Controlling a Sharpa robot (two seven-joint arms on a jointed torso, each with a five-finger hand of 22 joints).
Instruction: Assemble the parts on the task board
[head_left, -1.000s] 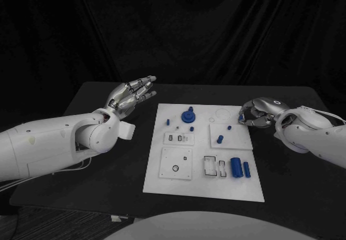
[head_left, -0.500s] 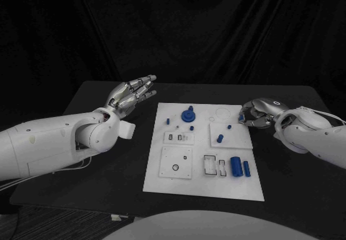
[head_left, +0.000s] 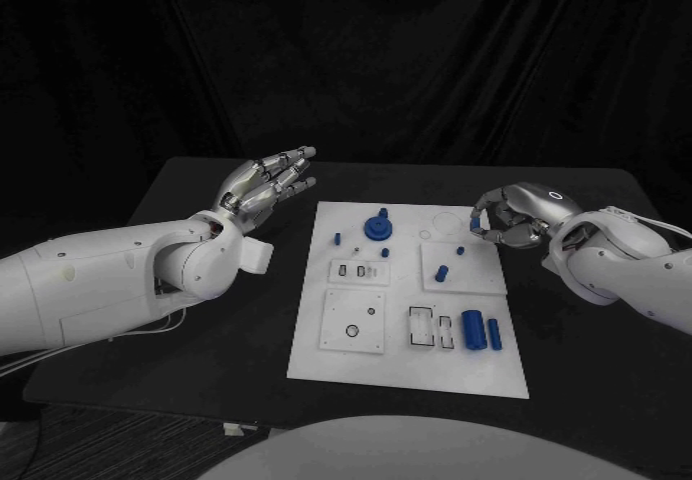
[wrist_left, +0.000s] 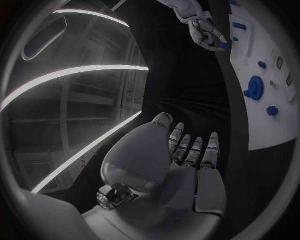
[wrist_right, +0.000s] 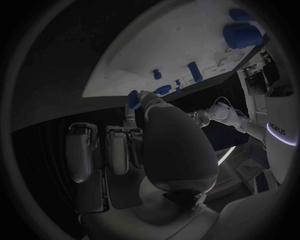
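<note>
1. Overhead, in the head view, the right hand (head_left: 508, 218) was seen at the far right corner of the task board (head_left: 408, 375), its fingers curled around a small blue part (head_left: 477, 220) pinched at the fingertips. The left hand (head_left: 267, 183) was held raised off the board's far left corner, fingers spread and nothing gripped. A blue gear-like part (head_left: 379, 229) stood at the board's far middle, roughly between the two hands; two blue cylinders (head_left: 482, 331) lay near the board's near right, long axes running away from the robot.

2. In the left wrist view, the left hand (wrist_left: 181, 155) was shown flat and empty, the board (wrist_left: 270, 95) lying off to its side, well apart.

3. In the right wrist view, the blue part (wrist_right: 134, 99) was caught at the fingertips (wrist_right: 145, 98) of the right hand (wrist_right: 150, 145), just beside the board's (wrist_right: 137, 65) edge. The right hand was judged the nearer for the placement; which socket was meant could not be told.
</note>
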